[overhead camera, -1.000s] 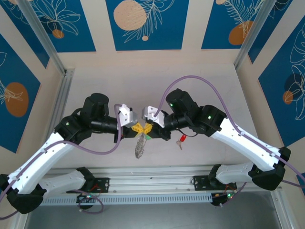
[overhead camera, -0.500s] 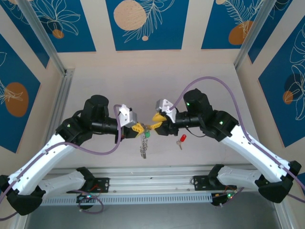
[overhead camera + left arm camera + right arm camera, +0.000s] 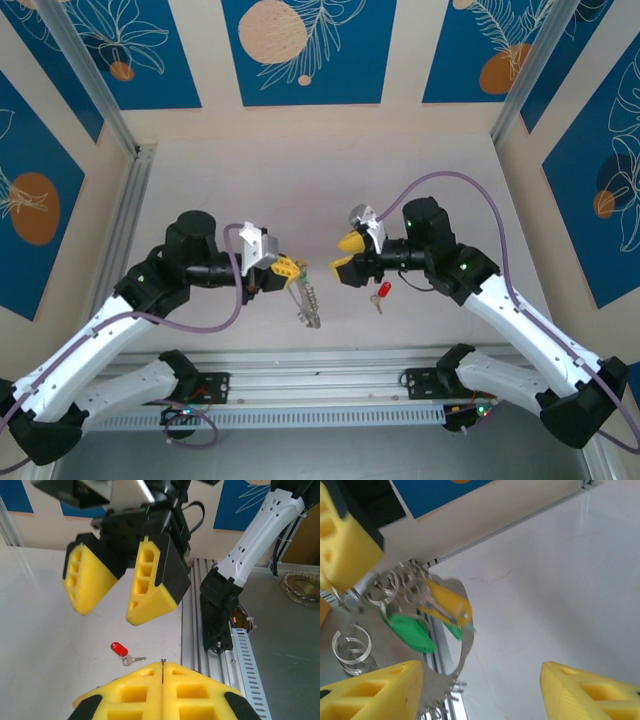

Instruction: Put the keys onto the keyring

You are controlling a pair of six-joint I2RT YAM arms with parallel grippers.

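The keyring, a floppy grey chain with a green tag, hangs from my left gripper, which is shut on its top end. In the left wrist view a sliver of metal sticks out between the closed pads of the left gripper. My right gripper stands open just right of the keyring, touching nothing. The right wrist view looks between the open fingers of the right gripper at the keyring, its green tag and a yellow tag. The red-headed key lies on the table below the right gripper, and its red head shows in the left wrist view.
A slotted aluminium rail runs along the near table edge with both arm bases on it. The right arm's base stands well away from the key. A coil of metal rings hangs as part of the held keyring.
My right gripper has opened and drawn back to the right, away from the keyring. The left gripper kept its hold, and the chain swung slightly right.
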